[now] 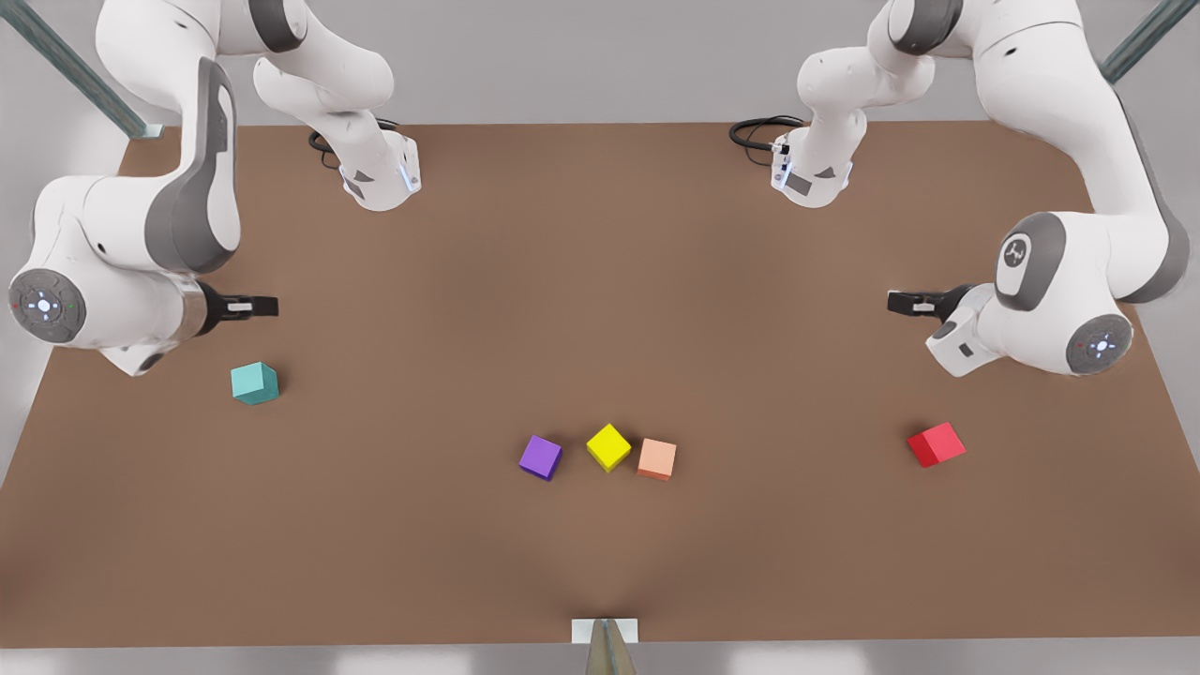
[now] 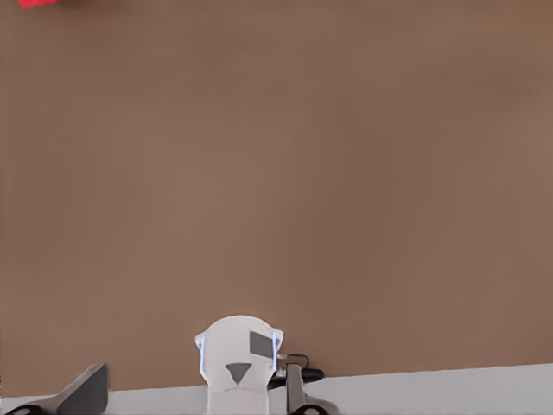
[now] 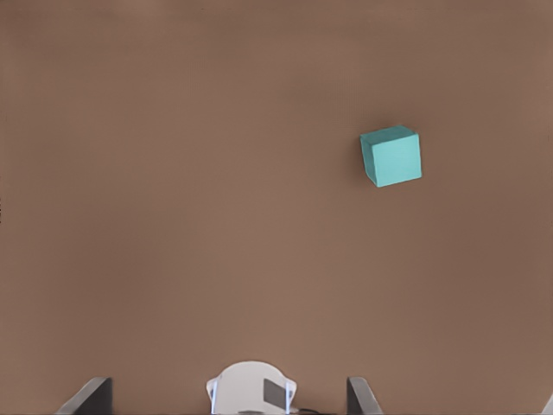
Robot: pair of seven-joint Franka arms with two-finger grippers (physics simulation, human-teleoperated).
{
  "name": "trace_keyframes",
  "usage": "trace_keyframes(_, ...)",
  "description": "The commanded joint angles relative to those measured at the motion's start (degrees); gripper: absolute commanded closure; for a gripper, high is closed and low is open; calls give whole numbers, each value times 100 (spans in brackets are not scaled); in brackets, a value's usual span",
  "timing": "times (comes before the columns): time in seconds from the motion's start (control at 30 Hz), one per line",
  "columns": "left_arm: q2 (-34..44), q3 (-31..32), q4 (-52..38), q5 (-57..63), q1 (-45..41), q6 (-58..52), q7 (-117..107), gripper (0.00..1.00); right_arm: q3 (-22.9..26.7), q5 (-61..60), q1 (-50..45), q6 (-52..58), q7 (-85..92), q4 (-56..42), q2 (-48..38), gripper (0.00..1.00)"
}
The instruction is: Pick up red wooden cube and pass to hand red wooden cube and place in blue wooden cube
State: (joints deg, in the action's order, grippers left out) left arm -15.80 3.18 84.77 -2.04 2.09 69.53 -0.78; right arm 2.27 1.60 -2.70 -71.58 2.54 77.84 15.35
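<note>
1. Since no cube is gripped yet, you are at the first step: the pick-up of the red wooden cube [image 1: 936,443], which lies flat on the table [image 1: 600,281].
2. Left gripper [image 1: 905,301]: it hovers near the red wooden cube, on the far side of it and slightly toward the front view's left. Its fingers [image 2: 86,391] stand apart and hold nothing. In its wrist view the cube shows only as a red sliver at the frame's corner [image 2: 39,3].
3. Right gripper [image 1: 262,306]: judged to be the receiving hand, it waits well apart from the red wooden cube, far toward the front view's left. Its fingers [image 3: 91,396] are spread wide and empty.
4. Blue wooden cube [image 1: 255,382]: the goal, it sits well apart from the red wooden cube, just below the right gripper in the front view.
5. Next move, as a judgement: bring the left gripper over the red wooden cube, turn the jaws to its rotated faces, descend and close.
6. Bystanders: the purple cube [image 1: 541,457], yellow cube [image 1: 608,446] and peach-orange cube [image 1: 657,458] cluster between the red wooden cube and the goal. Carry the hand-over above them; nothing blocks the pick itself.
</note>
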Motion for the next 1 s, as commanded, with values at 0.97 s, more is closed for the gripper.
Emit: trace_keyframes(0.97, -2366, -1328, 435, -631, 266, 5677, -1671, 0, 2, -63, 7, -1675, 353, 39, 3, 0)
